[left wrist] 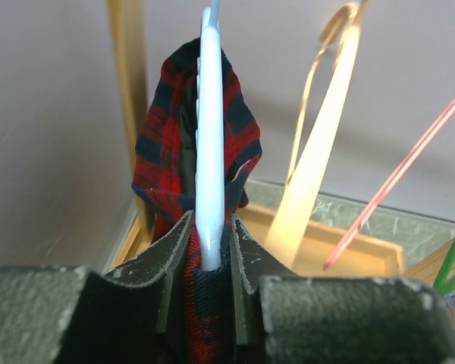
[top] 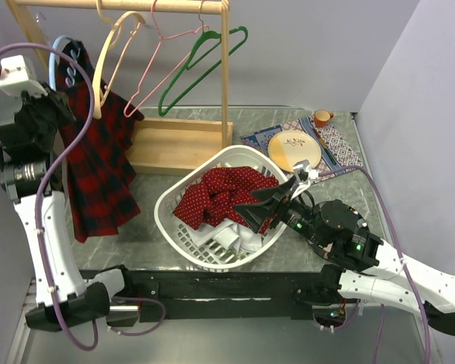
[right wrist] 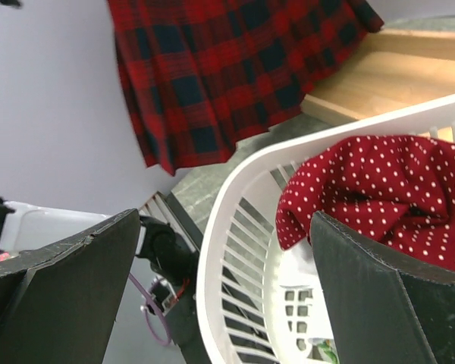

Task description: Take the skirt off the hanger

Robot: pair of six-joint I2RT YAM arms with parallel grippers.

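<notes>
Left tool [left wrist: 210, 231] clamps the pale-blue hanger [left wrist: 211, 114] bearing the tartan skirt [top: 98, 174] — right tool [right wrist: 224, 220] gapes open over the laundry basket [top: 169, 201]

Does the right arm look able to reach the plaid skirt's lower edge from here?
Probably yes. The right gripper hangs open over the basket, aimed at the skirt, with the basket of laundry below its path. The left gripper holds the hanger. Whether the arm stretches that far is uncertain.
</notes>
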